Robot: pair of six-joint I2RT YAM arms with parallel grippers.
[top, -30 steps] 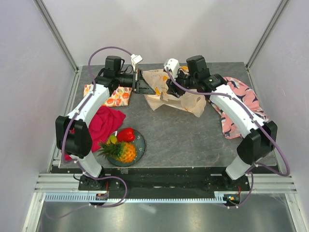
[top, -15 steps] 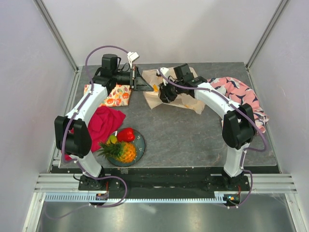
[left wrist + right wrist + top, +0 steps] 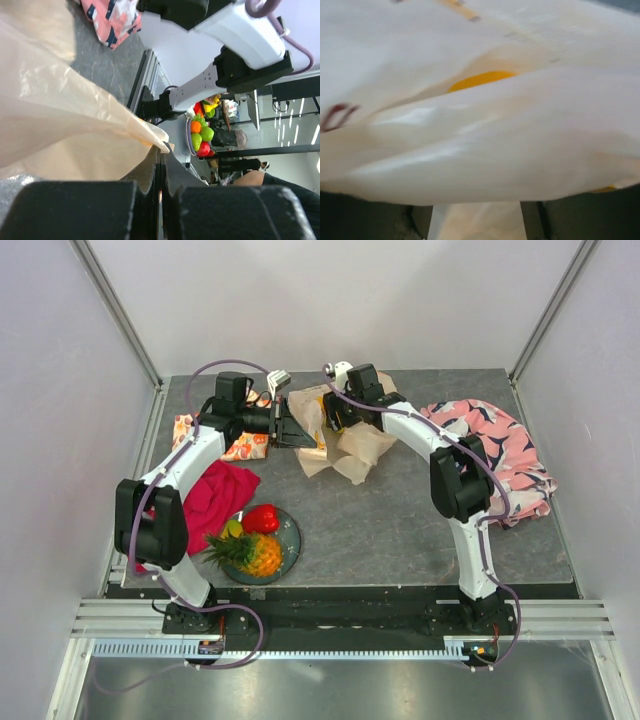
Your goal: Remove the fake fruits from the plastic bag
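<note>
The cream plastic bag [image 3: 350, 440] lies crumpled at the back middle of the table. My left gripper [image 3: 296, 427] is shut on the bag's left edge; in the left wrist view its jaws [image 3: 161, 150] pinch a corner of the thin film [image 3: 60, 115]. My right gripper [image 3: 333, 417] is pressed against the bag's top left. In the right wrist view the bag [image 3: 480, 140] fills the frame, the fingers [image 3: 420, 222] stand apart, and a yellow patch [image 3: 480, 79] shows through. A pineapple [image 3: 252, 553] and red pepper [image 3: 262, 518] sit on a plate [image 3: 292, 540].
A red cloth [image 3: 215, 495] lies left of the plate. An orange-fruit-printed cloth [image 3: 240, 447] lies under the left arm. A pink patterned cloth [image 3: 495, 455] lies at the right. A small green-yellow piece [image 3: 233, 529] is on the plate.
My right arm has moved down, its gripper dropping lower onto the bag. The bag has bunched up. My left gripper has kept its hold, shifting slightly.
</note>
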